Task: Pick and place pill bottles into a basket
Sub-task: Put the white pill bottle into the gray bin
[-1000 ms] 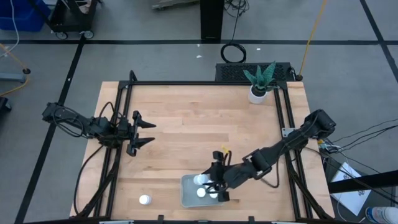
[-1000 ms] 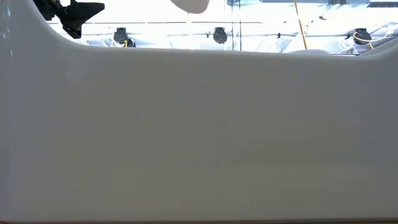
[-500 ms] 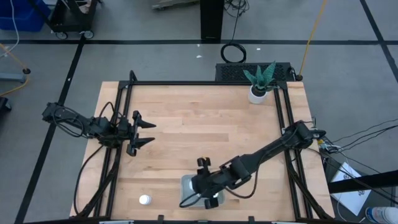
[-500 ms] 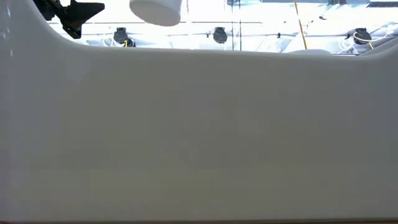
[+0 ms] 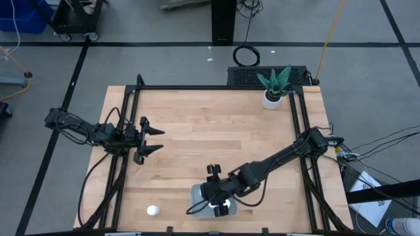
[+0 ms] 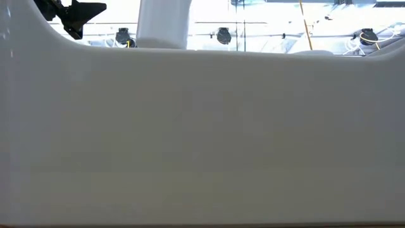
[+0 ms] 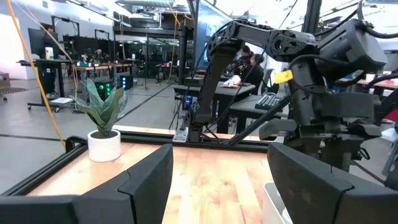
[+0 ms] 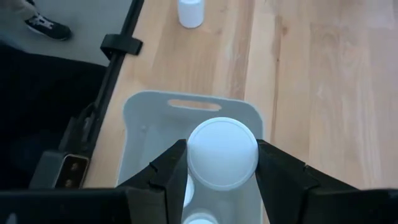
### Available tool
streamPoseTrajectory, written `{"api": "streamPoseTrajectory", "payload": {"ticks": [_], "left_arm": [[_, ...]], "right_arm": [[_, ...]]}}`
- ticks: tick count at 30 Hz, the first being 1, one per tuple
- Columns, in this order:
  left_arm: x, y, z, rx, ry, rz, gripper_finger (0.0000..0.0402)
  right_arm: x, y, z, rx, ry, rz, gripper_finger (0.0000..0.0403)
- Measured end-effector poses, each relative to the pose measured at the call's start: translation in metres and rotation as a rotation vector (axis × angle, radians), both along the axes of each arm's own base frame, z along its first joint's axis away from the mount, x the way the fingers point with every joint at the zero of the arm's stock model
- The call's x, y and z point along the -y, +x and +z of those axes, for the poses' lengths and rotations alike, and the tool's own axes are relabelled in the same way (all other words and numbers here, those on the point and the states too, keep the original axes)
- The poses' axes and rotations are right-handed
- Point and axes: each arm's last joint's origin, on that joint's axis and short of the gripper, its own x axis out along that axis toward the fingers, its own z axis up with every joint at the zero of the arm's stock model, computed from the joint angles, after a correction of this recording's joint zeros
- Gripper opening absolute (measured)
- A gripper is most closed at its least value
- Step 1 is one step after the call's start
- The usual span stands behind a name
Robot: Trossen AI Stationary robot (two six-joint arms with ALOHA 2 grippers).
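a: what are you worrying about here?

b: i'm holding a pill bottle [image 8: 222, 153] over the basket [image 8: 143, 118], and 2 other bottles [image 8: 200, 218] are already sitting under it. if i'm letting go from this height, i judge it could land on their caps, tip over or bounce past the thin rim. lowering too far could jam it against them instead.

a: and your pincer?

b: my right gripper [image 8: 219, 163] is pinching that bottle, fingers [image 8: 166, 169] spread only as wide as its cap, pressing on both sides. in the high view my right gripper [image 5: 218, 196] is hanging above the basket [image 5: 196, 191] at the table's near edge.

a: anything left outside?

b: 1 loose bottle [image 5: 153, 210] is standing on the wooden table [image 5: 197, 131], well apart from the basket, on its left.

a: your other arm?

b: my left gripper [image 5: 149, 139] is waiting at the left side, fingers spread, holding nothing.
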Motion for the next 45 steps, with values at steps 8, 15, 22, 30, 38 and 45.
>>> {"api": "streamPoseTrajectory", "payload": {"ticks": [8,15,22,30,38,45], "left_arm": [[0.000,0.000,0.000,0.000,0.001,0.000,0.0269],[0.000,0.000,0.000,0.000,0.003,0.001,0.0269],[0.000,0.000,0.000,0.000,0.003,0.001,0.0269],[0.000,0.000,0.000,0.000,0.002,0.001,0.0269],[0.000,0.000,0.000,0.000,0.006,0.001,0.0269],[0.000,0.000,0.000,0.000,0.007,0.002,0.0269]], "right_arm": [[0.002,0.002,-0.020,0.001,0.020,0.019,0.0149],[0.009,0.005,-0.034,-0.002,0.061,0.024,0.0149],[0.015,0.004,-0.044,-0.032,0.060,-0.008,0.0149],[0.020,-0.002,-0.062,-0.095,0.068,-0.055,0.0149],[0.021,-0.004,-0.075,-0.088,0.085,-0.074,0.0149],[0.027,-0.006,-0.085,-0.107,0.093,-0.106,0.0149]]}}
